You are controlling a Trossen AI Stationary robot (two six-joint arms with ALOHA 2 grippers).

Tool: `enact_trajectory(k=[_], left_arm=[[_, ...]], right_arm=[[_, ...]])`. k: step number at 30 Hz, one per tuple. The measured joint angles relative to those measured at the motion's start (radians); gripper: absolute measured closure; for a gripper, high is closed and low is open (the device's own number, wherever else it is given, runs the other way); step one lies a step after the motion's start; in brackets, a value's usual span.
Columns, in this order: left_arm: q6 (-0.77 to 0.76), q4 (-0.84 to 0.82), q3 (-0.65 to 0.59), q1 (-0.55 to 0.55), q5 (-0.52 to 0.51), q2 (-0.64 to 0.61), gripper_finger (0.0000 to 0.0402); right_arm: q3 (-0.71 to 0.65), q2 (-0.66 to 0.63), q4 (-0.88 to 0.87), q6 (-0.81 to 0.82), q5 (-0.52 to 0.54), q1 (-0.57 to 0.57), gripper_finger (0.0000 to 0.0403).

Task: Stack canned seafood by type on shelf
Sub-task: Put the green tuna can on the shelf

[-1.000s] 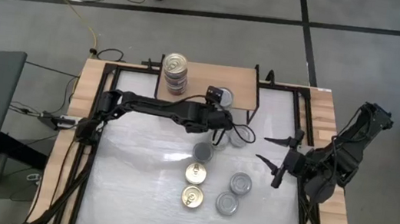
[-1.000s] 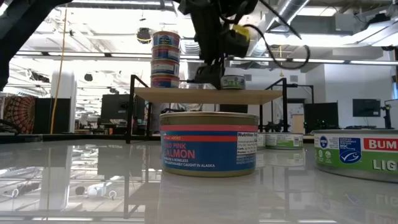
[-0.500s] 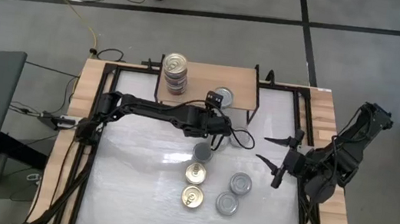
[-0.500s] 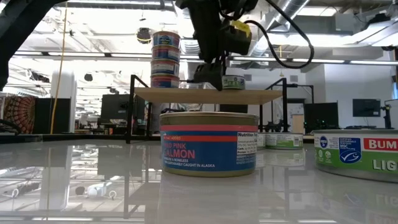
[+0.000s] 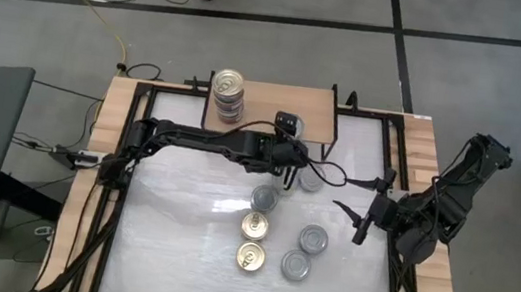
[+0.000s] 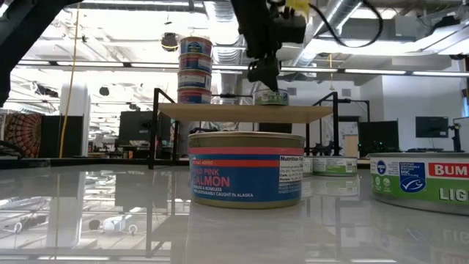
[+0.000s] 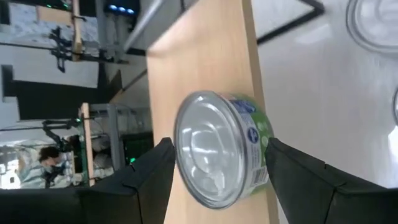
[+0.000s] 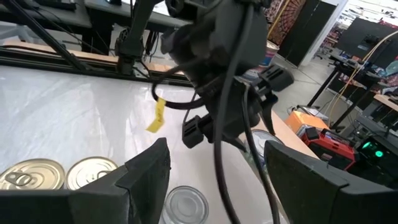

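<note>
On the shelf (image 5: 271, 105) stands a stack of several tins (image 5: 228, 94) at its left end. A single silver-lidded, green-labelled tin (image 7: 219, 149) rests flat on the shelf board further right (image 6: 275, 96). My left gripper (image 6: 265, 73) hangs open just above this tin, and its fingers are clear of it. In the high view the left wrist (image 5: 287, 121) hides the tin. My right gripper (image 5: 351, 206) waits open over the table's right side. Gold-lidded tins (image 5: 254, 228) and silver-lidded tins (image 5: 314, 239) lie on the table.
A salmon tin (image 6: 245, 170) stands close to the low camera, with another tin (image 6: 421, 180) at its right. A loose tin (image 5: 311, 180) lies below the left arm near the shelf's front legs. The shelf's far right end (image 5: 318, 108) is bare.
My left gripper has risen from the level of the shelf board to just above the green-labelled tin and rolled a little, staying open. The tin stays where it was on the shelf.
</note>
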Motion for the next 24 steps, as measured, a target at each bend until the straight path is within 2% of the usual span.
enact_trajectory(k=[2, 17, 24], left_arm=[[-0.019, 0.001, 0.000, 0.009, 0.032, 0.000, 0.0162], [0.005, 0.012, 0.000, 0.087, 0.026, 0.000, 0.0162], [-0.018, -0.002, 0.000, 0.065, 0.068, 0.000, 0.0162]], right_arm=[[0.000, 0.000, -0.001, 0.000, 0.000, 0.000, 0.0112], [0.000, 0.000, -0.002, 0.000, 0.000, 0.000, 0.0112], [0.000, 0.000, -0.002, 0.000, 0.000, 0.000, 0.0112]])
